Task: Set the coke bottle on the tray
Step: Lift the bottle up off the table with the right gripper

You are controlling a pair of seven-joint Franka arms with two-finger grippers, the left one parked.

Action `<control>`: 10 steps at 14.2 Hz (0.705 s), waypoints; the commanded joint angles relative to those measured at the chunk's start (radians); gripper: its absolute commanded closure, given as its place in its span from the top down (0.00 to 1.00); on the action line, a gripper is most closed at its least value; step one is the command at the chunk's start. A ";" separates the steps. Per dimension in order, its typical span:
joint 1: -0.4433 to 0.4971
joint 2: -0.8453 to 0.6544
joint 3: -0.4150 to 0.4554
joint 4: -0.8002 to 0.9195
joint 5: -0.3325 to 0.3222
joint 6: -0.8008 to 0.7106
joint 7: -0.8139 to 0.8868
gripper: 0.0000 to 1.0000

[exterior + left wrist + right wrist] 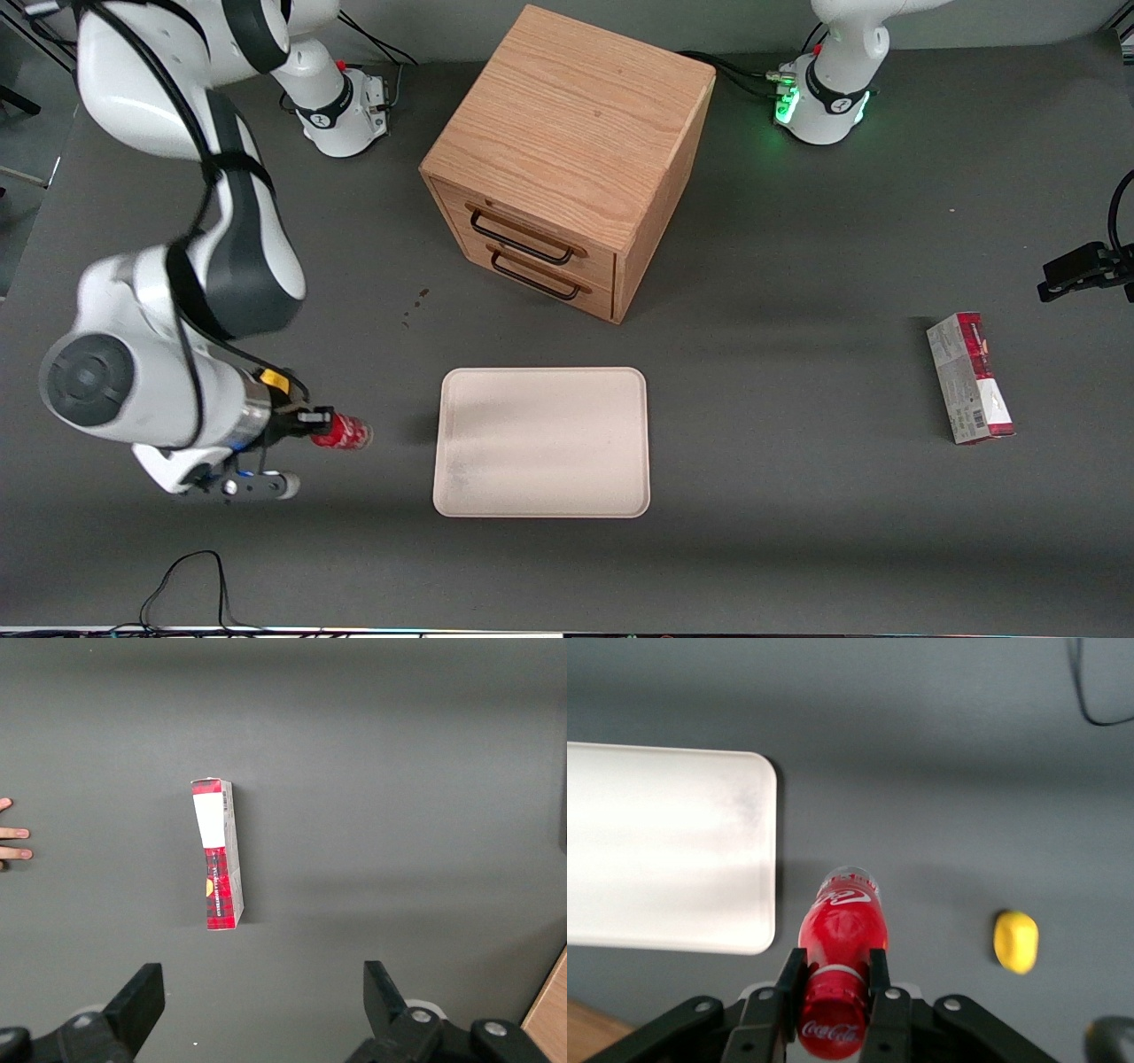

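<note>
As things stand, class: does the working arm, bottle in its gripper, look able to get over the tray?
Probably yes. The gripper is shut on the coke bottle, beside the tray toward the working arm's end. Only bare table lies between them, and the tray carries nothing.

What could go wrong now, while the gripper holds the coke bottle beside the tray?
1. The gripper is shut on the coke bottle near its cap end only, so the clear base sticks out and the bottle might pivot or slip.
2. The bottle hangs upright; released like this on the tray, it may tip over.
3. Carried low, its base could catch the tray's rim.
</note>
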 commanded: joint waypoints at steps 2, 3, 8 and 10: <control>0.005 -0.126 0.001 -0.015 -0.013 -0.088 0.003 0.00; 0.007 -0.131 0.003 -0.001 -0.013 -0.091 0.003 0.00; 0.091 -0.115 0.008 0.063 -0.018 -0.098 0.032 0.00; 0.137 -0.111 0.008 0.069 -0.018 -0.082 0.107 0.00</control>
